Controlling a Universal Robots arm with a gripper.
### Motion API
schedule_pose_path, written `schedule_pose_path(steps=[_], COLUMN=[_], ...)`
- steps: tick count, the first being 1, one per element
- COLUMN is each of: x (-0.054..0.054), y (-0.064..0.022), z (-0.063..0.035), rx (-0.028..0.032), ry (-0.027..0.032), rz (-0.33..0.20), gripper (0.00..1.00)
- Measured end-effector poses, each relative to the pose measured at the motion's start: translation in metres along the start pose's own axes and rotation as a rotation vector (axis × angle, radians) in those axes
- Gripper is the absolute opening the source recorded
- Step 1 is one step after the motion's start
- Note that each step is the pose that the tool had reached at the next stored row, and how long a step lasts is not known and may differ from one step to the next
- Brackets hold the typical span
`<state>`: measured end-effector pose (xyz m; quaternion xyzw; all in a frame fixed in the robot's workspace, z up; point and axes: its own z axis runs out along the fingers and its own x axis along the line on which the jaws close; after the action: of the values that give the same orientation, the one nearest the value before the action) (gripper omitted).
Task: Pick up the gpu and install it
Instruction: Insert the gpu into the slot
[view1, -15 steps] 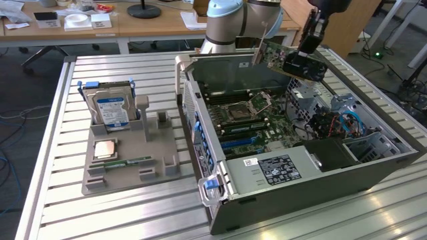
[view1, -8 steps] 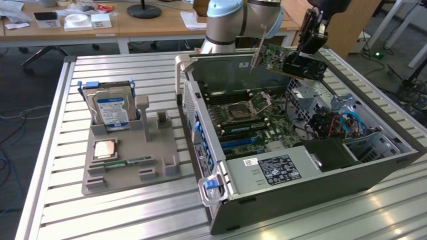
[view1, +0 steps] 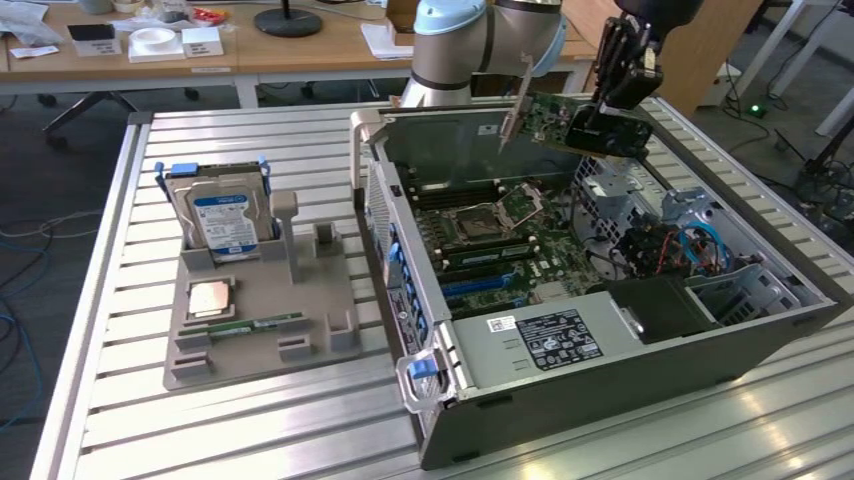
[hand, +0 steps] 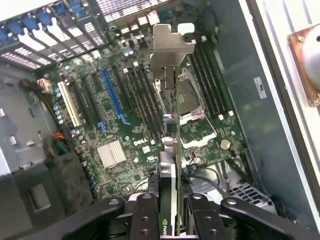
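GPU (hand: 168, 175) sits clamped edge-on in the gripper (hand: 170, 202), whose jaws are closed most of the way onto its cooler. Its long axis runs straight out from them to the silver bracket (hand: 172, 47). It hangs over the open case (view1: 601, 355), clear of the motherboard (hand: 115, 150), which is marked DELL. The long blue slot (hand: 112, 97) lies off to one side.

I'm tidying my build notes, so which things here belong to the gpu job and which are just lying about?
Job: thin green gpu card with silver bracket, gripped in the black hand; open grey computer case; green motherboard.
Lying about: silver hard drive with blue-white label; narrow green memory stick; square copper-coloured chip; grey parts tray.
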<state>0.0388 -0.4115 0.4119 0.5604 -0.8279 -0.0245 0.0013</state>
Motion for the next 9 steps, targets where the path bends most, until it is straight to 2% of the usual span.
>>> schedule_pose_path(steps=[9], x=[0.0], y=[0.0], z=[0.0002], rx=[-0.0032], ry=[0.005], rz=[-0.121], gripper=[0.27])
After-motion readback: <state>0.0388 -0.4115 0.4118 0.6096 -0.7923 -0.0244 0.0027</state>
